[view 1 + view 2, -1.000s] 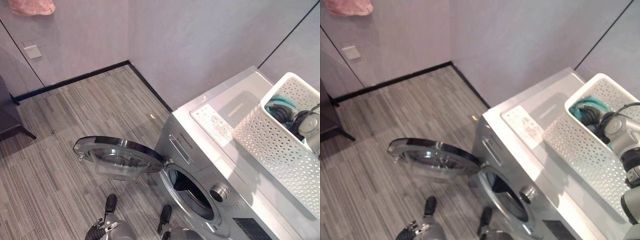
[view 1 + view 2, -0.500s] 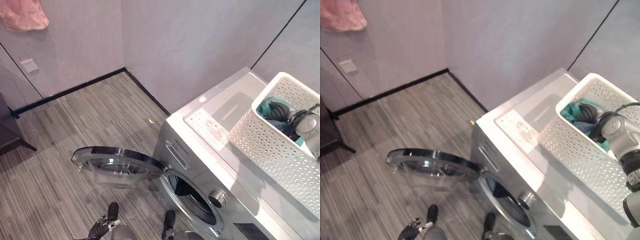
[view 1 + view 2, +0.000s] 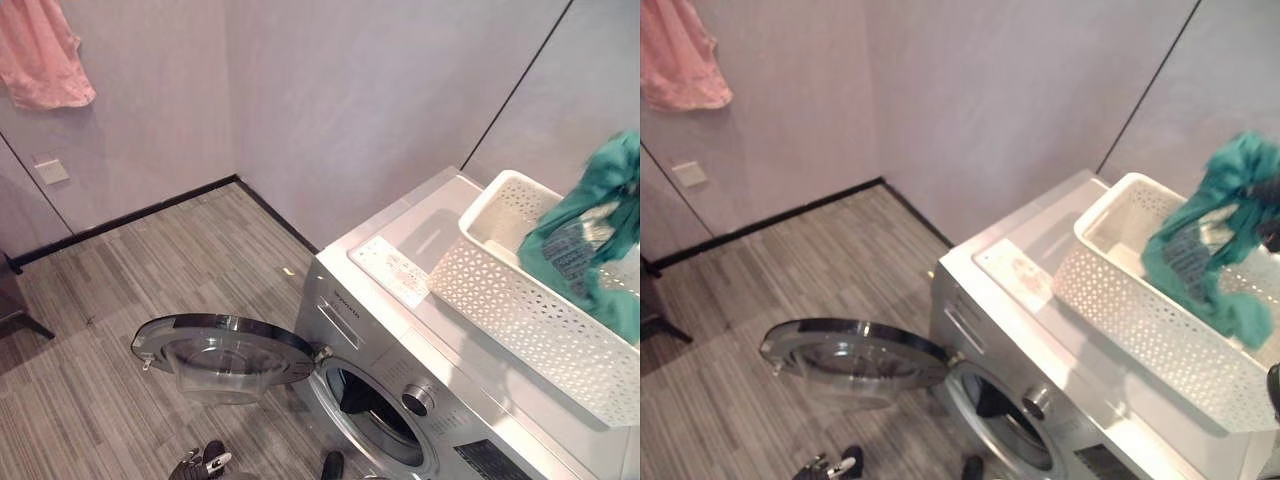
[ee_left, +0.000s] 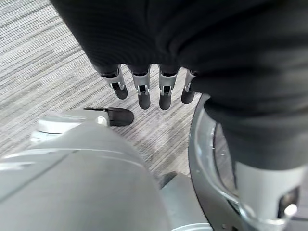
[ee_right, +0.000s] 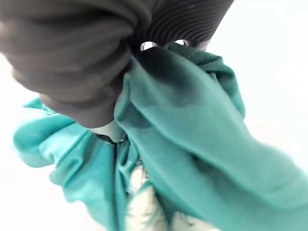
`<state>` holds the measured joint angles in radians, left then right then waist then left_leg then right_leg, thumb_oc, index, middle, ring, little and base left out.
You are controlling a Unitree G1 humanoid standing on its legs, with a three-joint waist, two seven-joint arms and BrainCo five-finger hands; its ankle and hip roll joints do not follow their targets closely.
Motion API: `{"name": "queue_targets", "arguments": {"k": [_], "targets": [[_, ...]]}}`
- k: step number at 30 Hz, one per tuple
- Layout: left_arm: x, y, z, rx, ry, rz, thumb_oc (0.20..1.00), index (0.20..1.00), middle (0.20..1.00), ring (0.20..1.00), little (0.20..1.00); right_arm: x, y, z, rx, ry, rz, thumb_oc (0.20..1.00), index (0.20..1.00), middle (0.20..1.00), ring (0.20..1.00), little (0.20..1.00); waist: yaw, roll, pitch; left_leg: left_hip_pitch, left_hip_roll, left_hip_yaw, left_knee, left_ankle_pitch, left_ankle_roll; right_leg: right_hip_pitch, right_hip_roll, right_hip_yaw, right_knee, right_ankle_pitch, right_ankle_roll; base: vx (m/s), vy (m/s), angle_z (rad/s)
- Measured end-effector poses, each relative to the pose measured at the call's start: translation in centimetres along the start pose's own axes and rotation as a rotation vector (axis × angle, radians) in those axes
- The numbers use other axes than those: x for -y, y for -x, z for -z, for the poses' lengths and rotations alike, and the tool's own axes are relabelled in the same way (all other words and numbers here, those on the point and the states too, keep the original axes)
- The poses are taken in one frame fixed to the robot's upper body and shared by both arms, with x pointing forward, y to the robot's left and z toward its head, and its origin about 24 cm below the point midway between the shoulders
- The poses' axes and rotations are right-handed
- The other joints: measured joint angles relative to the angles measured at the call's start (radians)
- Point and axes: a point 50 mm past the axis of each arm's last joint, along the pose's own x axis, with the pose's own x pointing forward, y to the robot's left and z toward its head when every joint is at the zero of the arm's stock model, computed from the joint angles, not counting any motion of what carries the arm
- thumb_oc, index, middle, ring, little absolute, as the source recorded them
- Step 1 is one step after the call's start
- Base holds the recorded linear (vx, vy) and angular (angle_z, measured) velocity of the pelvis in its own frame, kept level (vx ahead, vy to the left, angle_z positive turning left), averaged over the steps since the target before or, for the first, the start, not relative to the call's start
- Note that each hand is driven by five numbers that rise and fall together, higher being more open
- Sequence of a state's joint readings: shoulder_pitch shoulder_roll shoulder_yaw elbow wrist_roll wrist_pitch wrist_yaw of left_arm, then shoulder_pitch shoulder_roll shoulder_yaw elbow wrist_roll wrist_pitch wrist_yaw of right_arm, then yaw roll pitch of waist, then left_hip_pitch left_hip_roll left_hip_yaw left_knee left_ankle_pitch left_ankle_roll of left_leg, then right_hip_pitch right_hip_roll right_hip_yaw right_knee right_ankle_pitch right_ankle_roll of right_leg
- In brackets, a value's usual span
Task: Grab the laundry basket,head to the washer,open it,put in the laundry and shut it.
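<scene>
Step in hand: loading. Right hand [image 5: 108, 103] is curled round the teal garment [image 3: 590, 235], held up above the basket [image 3: 520, 310] on top of the washer [image 3: 400, 330]. Door [image 3: 225, 345] is open. Left hand [image 4: 149, 89] hangs low, fingers straight, holding nothing. Next: lift garment higher, w/o snagging the basket rim.

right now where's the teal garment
In the eye views the teal garment hangs at the far right, lifted above the white laundry basket on top of the washer, gripped by the right hand.
</scene>
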<state>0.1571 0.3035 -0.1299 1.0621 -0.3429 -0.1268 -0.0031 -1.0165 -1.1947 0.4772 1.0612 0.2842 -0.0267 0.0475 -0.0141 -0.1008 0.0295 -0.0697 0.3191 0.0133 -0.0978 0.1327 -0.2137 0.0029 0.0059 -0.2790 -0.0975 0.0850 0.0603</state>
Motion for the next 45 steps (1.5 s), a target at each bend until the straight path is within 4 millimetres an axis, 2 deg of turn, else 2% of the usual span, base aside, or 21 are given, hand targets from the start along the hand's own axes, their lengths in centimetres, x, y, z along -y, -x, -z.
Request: {"name": "queue_targets", "arguments": {"k": [5,8,11,12,13,15,16,19,20,22,23,25,26,27,29,31,33,35,37,40,45], "targets": [[0.0,-0.1,-0.1,-0.002,-0.001,-0.003,1.000,1.000,1.000,1.000,1.000,1.4,-0.2,-1.4,0.032,-0.051,0.071,0.200,0.200,0.200,0.200,0.200,-0.001,-0.020,-0.028,0.018,0.002,0.000,0.000,0.001,0.001,0.020,0.003,0.000,0.000,-0.003,-0.002,0.01,0.000,0.00],[-0.1,-0.1,-0.2,-0.003,-0.002,-0.024,1.000,1.000,1.000,1.000,1.000,2.1,-0.3,-2.5,0.062,-0.071,0.114,0.200,0.200,0.200,0.200,0.200,-0.001,-0.019,-0.039,0.018,0.004,-0.001,0.000,0.000,0.000,0.020,0.005,0.000,0.000,-0.006,-0.005,0.00,0.000,0.00],[0.2,-0.2,-0.7,0.020,-0.028,-0.016,1.000,1.000,1.000,1.000,1.000,2.5,-0.5,-4.6,0.117,-0.071,0.130,0.200,0.200,0.200,0.200,0.200,0.000,-0.009,-0.043,0.035,0.005,0.005,0.000,0.000,0.000,0.033,0.005,0.006,0.000,-0.006,-0.006,0.01,0.006,-0.05],[0.8,0.2,-3.0,0.125,-0.158,0.044,1.000,1.000,1.000,1.000,1.000,3.0,-0.4,-5.7,0.153,-0.085,0.159,0.200,0.200,0.200,0.200,0.200,0.001,-0.002,-0.039,0.038,0.004,0.014,0.000,0.001,0.002,0.031,0.007,0.016,0.000,-0.003,-0.008,0.00,0.010,-0.19],[1.8,1.0,-7.0,0.307,-0.267,0.114,1.000,1.000,1.000,1.000,1.000,3.5,-0.4,-7.1,0.199,-0.095,0.186,0.200,0.200,0.200,0.200,0.200,0.006,0.007,-0.035,0.048,0.004,0.025,0.000,0.001,0.002,0.034,0.007,0.023,0.000,0.005,-0.005,-0.01,0.011,-0.18],[2.5,2.6,-11.7,0.530,-0.308,0.151,1.000,1.000,1.000,1.000,1.000,3.9,-0.3,-8.6,0.243,-0.091,0.208,0.200,0.200,0.200,0.200,0.200,0.001,0.018,-0.041,0.049,0.004,0.024,-0.001,0.001,0.001,0.036,0.009,0.023,0.000,0.005,-0.005,0.00,0.005,-0.06],[2.5,4.3,-15.3,0.667,-0.367,0.152,1.000,1.000,1.000,1.000,1.000,4.4,-0.2,-9.0,0.252,-0.079,0.220,0.200,0.200,0.200,0.200,0.200,-0.002,0.020,-0.040,0.049,0.007,0.024,-0.001,0.001,0.001,0.036,0.012,0.024,0.000,0.004,-0.010,0.00,0.000,0.00],[2.2,11.5,-25.3,1.149,-0.531,0.103,1.000,1.000,1.000,1.000,1.000,6.0,0.0,-10.4,0.267,-0.070,0.264,0.200,0.200,0.200,0.200,0.200,0.001,0.033,-0.042,0.049,0.012,0.022,-0.001,0.001,0.001,0.038,0.018,0.022,0.000,0.006,-0.011,0.00,0.000,0.00],[2.1,13.5,-28.2,1.290,-0.519,0.060,1.000,1.000,1.000,1.000,1.000,6.2,0.1,-10.9,0.282,-0.081,0.275,0.200,0.200,0.200,0.200,0.200,0.001,0.039,-0.046,0.046,0.011,0.022,-0.001,0.001,0.001,0.038,0.016,0.022,0.000,0.006,-0.010,0.00,0.000,0.00],[2.5,16.6,-32.7,1.473,-0.494,-0.009,1.000,1.000,1.000,1.000,1.000,6.3,-0.1,-10.9,0.267,-0.083,0.283,0.200,0.200,0.200,0.200,0.200,-0.001,0.044,-0.050,0.051,0.011,0.021,-0.001,0.001,0.002,0.038,0.013,0.022,0.000,0.004,-0.011,0.00,0.000,0.00],[4.0,18.2,-34.7,1.557,-0.507,0.015,1.000,1.000,1.000,1.000,1.000,5.9,-0.3,-10.7,0.234,-0.096,0.280,0.200,0.200,0.200,0.200,0.200,-0.002,0.043,-0.051,0.051,0.007,0.020,-0.001,0.002,0.003,0.038,0.012,0.023,0.000,0.005,-0.013,-0.02,0.031,0.00],[7.9,21.5,-38.6,1.692,-0.553,0.097,1.000,1.000,1.000,1.000,1.000,4.3,-1.0,-11.6,0.199,-0.127,0.246,0.200,0.200,0.200,0.200,0.200,-0.008,0.043,-0.052,0.052,0.002,0.022,0.000,0.003,0.004,0.038,0.006,0.025,0.000,0.008,-0.012,-0.01,0.015,-0.02],[10.8,24.2,-40.5,1.776,-0.594,0.167,1.000,1.000,1.000,1.000,1.000,2.7,-1.4,-13.0,0.200,-0.141,0.204,0.200,0.200,0.200,0.200,0.200,-0.015,0.045,-0.053,0.050,-0.004,0.022,-0.001,0.006,0.007,0.036,0.003,0.024,0.000,0.018,-0.003,-0.01,0.024,-0.07],[14.6,27.7,-41.7,1.870,-0.578,0.315,1.000,1.000,1.000,1.000,1.000,0.9,-1.5,-14.8,0.230,-0.138,0.148,0.200,0.200,0.200,0.200,0.200,-0.037,0.049,-0.060,0.050,-0.010,0.024,0.000,0.006,0.007,0.033,-0.005,0.030,0.001,0.018,0.000,-0.02,0.029,-0.05],[18.4,30.1,-41.4,1.913,-0.555,0.483,1.000,1.000,1.000,1.000,1.000,-1.3,-1.6,-16.2,0.247,-0.127,0.087,0.200,0.200,0.200,0.200,0.200,-0.057,0.055,-0.070,0.052,-0.017,0.024,0.000,0.004,0.009,0.034,-0.011,0.030,0.001,0.018,0.000,0.00,0.000,0.00],[22.3,31.0,-40.4,1.877,-0.596,0.636,1.000,1.000,1.000,1.000,1.000,-2.5,-1.6,-16.8,0.244,-0.126,0.058,0.200,0.200,0.200,0.200,0.200,-0.059,0.062,-0.075,0.053,-0.019,0.026,0.001,0.005,0.008,0.034,-0.013,0.030,0.002,0.021,-0.002,-0.01,0.016,0.00],[25.7,30.3,-39.5,1.762,-0.631,0.745,1.000,1.000,1.000,1.000,1.000,-3.5,-1.5,-17.3,0.242,-0.110,0.034,0.200,0.200,0.200,0.200,0.200,-0.056,0.070,-0.083,0.053,-0.019,0.025,0.000,0.005,0.007,0.034,-0.013,0.027,0.008,0.022,-0.002,0.00,0.000,0.00],[28.3,27.8,-38.2,1.577,-0.645,0.814,1.000,1.000,1.000,1.000,1.000,-4.5,-1.4,-17.9,0.248,-0.106,0.007,0.200,0.200,0.200,0.200,0.200,-0.062,0.078,-0.087,0.052,-0.018,0.028,0.000,0.005,0.008,0.032,-0.013,0.026,0.003,0.020,-0.003,-0.02,0.039,-0.03],[29.7,25.4,-36.9,1.411,-0.652,0.850,1.000,1.000,1.000,1.000,1.000,-5.1,-1.4,-18.3,0.249,-0.105,-0.009,0.200,0.200,0.200,0.200,0.200,-0.072,0.082,-0.090,0.053,-0.018,0.027,0.000,0.003,0.011,0.032,-0.014,0.026,0.002,0.020,-0.003,0.00,0.000,0.00],[29.9,22.6,-36.6,1.251,-0.639,0.828,1.000,1.000,1.000,1.000,1.000,-5.8,-1.2,-18.9,0.260,-0.105,-0.025,0.200,0.200,0.200,0.200,0.200,-0.087,0.083,-0.090,0.057,-0.018,0.030,0.000,0.003,0.011,0.034,-0.017,0.026,0.000,0.020,-0.003,0.00,0.001,-0.01],[30.0,21.0,-36.6,1.150,-0.561,0.801,1.000,1.000,1.000,1.000,1.000,-6.1,-1.1,-19.4,0.277,-0.115,-0.033,0.200,0.200,0.200,0.200,0.200,-0.088,0.086,-0.092,0.058,-0.019,0.031,0.000,0.001,0.014,0.035,-0.019,0.031,0.000,0.015,0.002,0.00,0.000,0.00]]}}
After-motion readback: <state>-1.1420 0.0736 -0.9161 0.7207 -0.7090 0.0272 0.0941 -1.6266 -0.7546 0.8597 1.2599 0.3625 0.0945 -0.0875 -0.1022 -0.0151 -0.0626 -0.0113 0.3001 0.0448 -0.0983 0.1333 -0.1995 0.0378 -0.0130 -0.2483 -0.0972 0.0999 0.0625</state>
